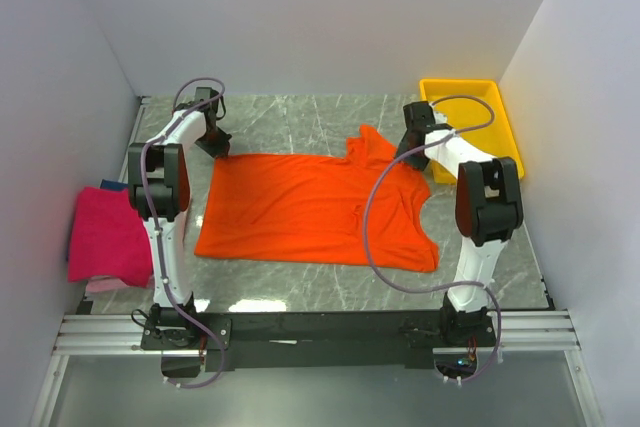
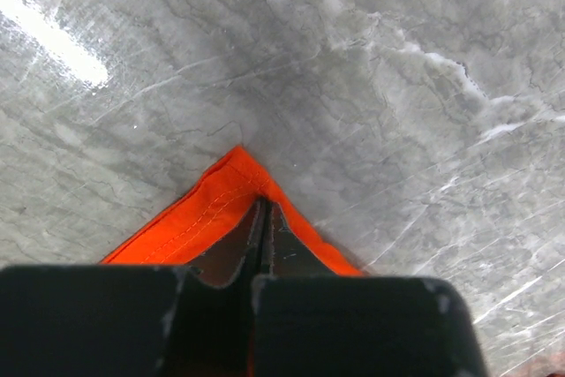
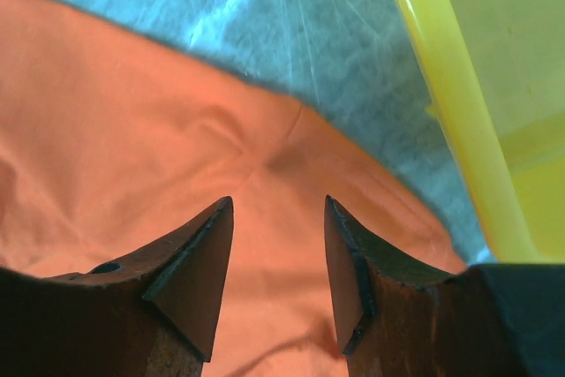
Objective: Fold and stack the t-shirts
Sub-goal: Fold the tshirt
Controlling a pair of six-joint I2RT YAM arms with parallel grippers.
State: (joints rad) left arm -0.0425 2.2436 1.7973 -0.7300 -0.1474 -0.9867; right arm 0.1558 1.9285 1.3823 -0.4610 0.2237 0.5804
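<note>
from above, the orange t-shirt (image 1: 310,212) is lying spread flat on the grey marble table (image 1: 290,117), stretching between the two hands. the left gripper (image 1: 213,139) is sitting at the shirt's far hem corner. its wrist camera is showing what the overhead view is hiding: the two black fingers (image 2: 296,258) are pressing together with that stitched corner pinched between them, bare marble beyond the tips. the right gripper (image 3: 278,245) is hanging over the cloth near the sleeve, its jaws spread with wrinkled orange fabric showing in the gap; i cannot tell whether the tips are touching it. just beyond that hand, to its right, the yellow tray (image 3: 446,121) is standing close to the shirt's edge. only the overhead view is taking in the pile out past the left arm: a folded magenta-pink shirt (image 1: 105,237) resting on a pale one (image 1: 100,287), a dark blue one (image 1: 113,185) peeking out behind. the right arm's cable (image 1: 375,237) is looping over the shirt's collar end.
</note>
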